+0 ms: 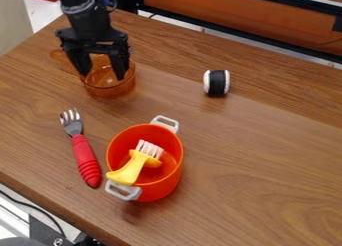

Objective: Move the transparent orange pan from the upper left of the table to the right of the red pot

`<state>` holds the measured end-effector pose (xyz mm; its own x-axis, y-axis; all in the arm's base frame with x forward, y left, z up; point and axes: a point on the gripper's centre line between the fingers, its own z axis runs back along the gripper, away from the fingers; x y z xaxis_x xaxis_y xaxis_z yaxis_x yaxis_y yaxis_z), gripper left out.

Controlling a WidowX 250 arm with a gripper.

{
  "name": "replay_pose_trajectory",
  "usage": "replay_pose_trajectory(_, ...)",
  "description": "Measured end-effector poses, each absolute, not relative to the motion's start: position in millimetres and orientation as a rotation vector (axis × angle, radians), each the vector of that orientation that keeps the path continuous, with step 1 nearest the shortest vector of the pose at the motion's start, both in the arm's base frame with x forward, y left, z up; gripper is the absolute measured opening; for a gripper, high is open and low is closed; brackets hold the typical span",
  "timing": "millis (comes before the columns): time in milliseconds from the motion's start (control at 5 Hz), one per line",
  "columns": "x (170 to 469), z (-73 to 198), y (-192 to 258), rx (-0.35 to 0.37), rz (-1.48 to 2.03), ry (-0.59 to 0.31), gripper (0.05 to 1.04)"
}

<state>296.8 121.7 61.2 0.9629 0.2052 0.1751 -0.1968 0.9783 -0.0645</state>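
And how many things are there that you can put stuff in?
2. One is the see-through orange cup, with the gripper at it. The other is the red-orange pot, with the yellow brush in it.

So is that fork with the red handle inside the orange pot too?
No, the fork lies on the wooden table beside the pot.
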Motion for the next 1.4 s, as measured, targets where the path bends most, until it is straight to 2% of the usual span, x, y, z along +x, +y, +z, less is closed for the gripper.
replay_pose_trajectory(200, 310.0, 62.2, 112.2, -0.022, 0.114, -0.236, 0.999)
replay_pose_trajectory(400, 315.9, 47.7, 107.4, -0.015, 0.097, -0.228, 0.999)
replay_pose_trajectory(800, 322.1, 22.6, 106.5, 0.05, 0.089, -0.22, 0.999)
replay_pose_trajectory(1000, 323.0, 14.7, 105.4, 0.07, 0.106, -0.206, 0.956)
replay_pose_trajectory(1400, 327.4, 14.2, 107.9, 0.022, 0.16, -0.188, 0.409)
